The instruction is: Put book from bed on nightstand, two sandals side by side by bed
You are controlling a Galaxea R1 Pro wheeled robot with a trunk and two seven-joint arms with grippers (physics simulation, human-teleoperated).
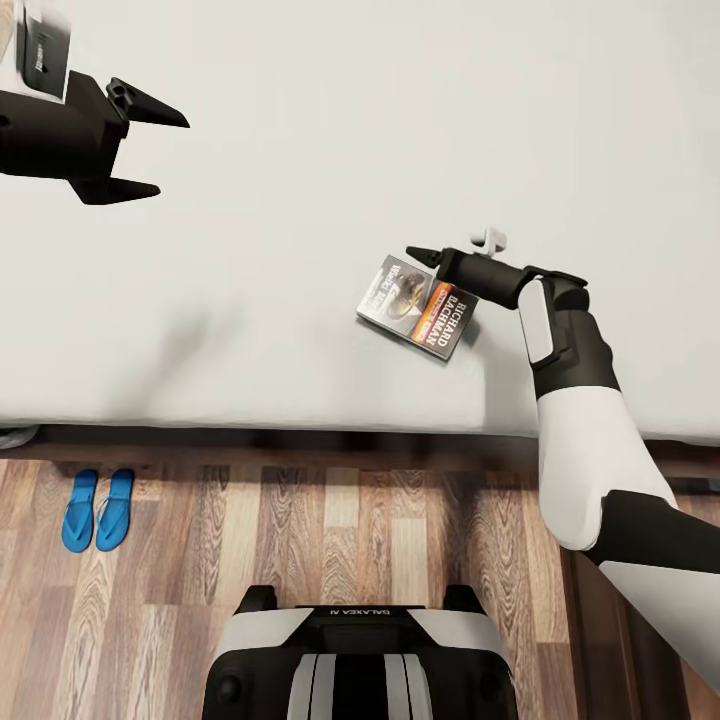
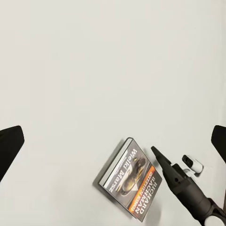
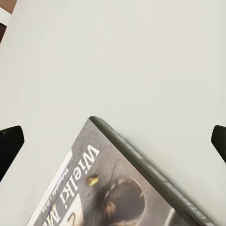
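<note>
While the spread right end effector [image 1: 428,262] overhangs the book [image 1: 417,306], sandals [image 1: 97,509] lie beside the bed [image 1: 300,150].

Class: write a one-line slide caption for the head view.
Right end effector hovers open above the book on the bed.

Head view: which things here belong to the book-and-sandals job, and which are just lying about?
Job:
- book, on the bed
- two sandals, side by side on the floor beside the bed
- right gripper, fingers at the book
- left gripper, open above the bed

Lying about:
- nothing on the mattress
</note>
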